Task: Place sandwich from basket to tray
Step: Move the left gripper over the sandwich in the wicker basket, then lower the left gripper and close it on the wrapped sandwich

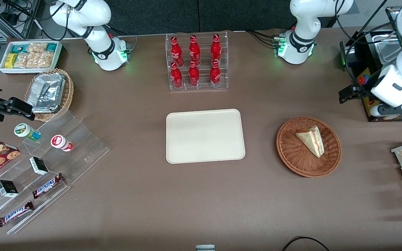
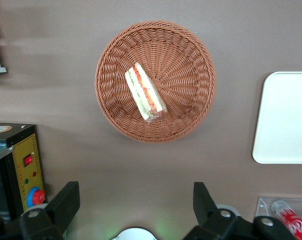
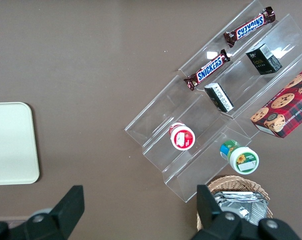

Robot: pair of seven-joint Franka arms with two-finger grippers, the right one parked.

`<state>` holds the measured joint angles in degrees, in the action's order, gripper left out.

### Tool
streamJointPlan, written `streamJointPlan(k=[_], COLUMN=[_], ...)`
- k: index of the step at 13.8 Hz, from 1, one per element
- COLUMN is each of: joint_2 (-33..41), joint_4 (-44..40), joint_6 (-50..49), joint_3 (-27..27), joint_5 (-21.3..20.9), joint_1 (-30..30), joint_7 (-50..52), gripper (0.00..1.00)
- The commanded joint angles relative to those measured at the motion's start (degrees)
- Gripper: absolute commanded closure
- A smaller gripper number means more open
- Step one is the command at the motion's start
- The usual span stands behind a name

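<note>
Front view shows the sandwich (image 1: 311, 140) lying in the basket (image 1: 291, 153), close to its middle. Taking the basket as landmark, the claw (image 1: 348, 94) hangs high above the desk (image 1: 201, 202), farther from the front camera than the basket and toward the working arm's end, well apart from it. Its fingers (image 2: 63, 202) stand spread wide and hold nothing.

From the wrist camera the sandwich's (image 2: 145, 93) long axis runs slantwise to the line between the fingers, so I judge a wrist turn is needed before closing across its flat bread faces. Bare weave lies around the wedge, leaving room for the fingers. The tray (image 1: 205, 136) sits bare, beside the basket toward the parked arm's end, with open desk between them.
</note>
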<state>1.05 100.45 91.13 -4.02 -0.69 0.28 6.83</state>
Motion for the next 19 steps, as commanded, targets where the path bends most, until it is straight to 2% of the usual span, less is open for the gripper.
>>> streamJointPlan(k=[1,5,8,11,16,19], joint_2=[2.29,2.12,1.41,-0.34,-2.71,-5.52], joint_4=[9.56,21.08,25.04,26.64,33.31,34.46], joint_6=[7.45,24.15,32.42,34.47,44.82,51.06], joint_3=[0.24,0.24,0.24,0.24,0.33,0.42], joint_5=[-1.42,-1.42,-1.42,-1.42,-1.33,-0.80], joint_1=[-0.54,-0.80,-1.33,-1.51,-1.51,-1.33], joint_7=[2.64,11.68,25.82,27.35,27.44,29.45], gripper=[0.00,0.00,0.00,0.00,0.00,0.00])
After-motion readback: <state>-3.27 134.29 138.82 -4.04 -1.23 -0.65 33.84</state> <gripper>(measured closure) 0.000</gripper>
